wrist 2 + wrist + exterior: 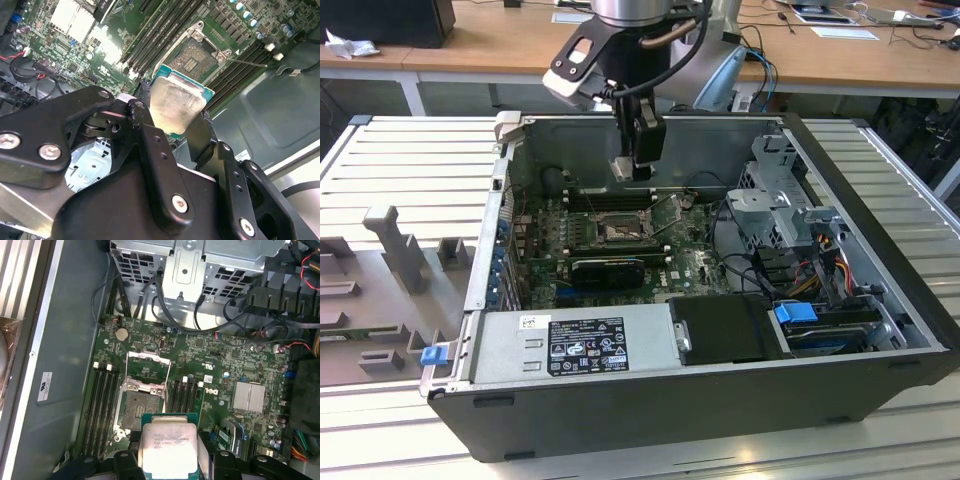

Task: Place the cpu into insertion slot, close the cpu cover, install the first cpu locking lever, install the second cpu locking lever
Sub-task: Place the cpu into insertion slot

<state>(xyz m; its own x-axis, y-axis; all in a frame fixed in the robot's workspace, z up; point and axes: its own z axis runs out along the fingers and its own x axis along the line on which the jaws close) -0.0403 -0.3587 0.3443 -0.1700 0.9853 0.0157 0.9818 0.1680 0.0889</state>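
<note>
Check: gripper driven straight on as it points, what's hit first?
Probably the insertion slot, met first by the cpu the gripper holds; the cpu cover stands open. Depth unclear, so alignment is unconfirmed.

Print on the cpu and the power supply label cannot be made out.

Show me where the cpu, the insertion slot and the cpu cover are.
the cpu (167, 450), first wrist view, middle of its silvery face.
the insertion slot (137, 407), first wrist view, its dark centre.
the cpu cover (149, 355), first wrist view, frame bar on the edge away from the slot.
</note>
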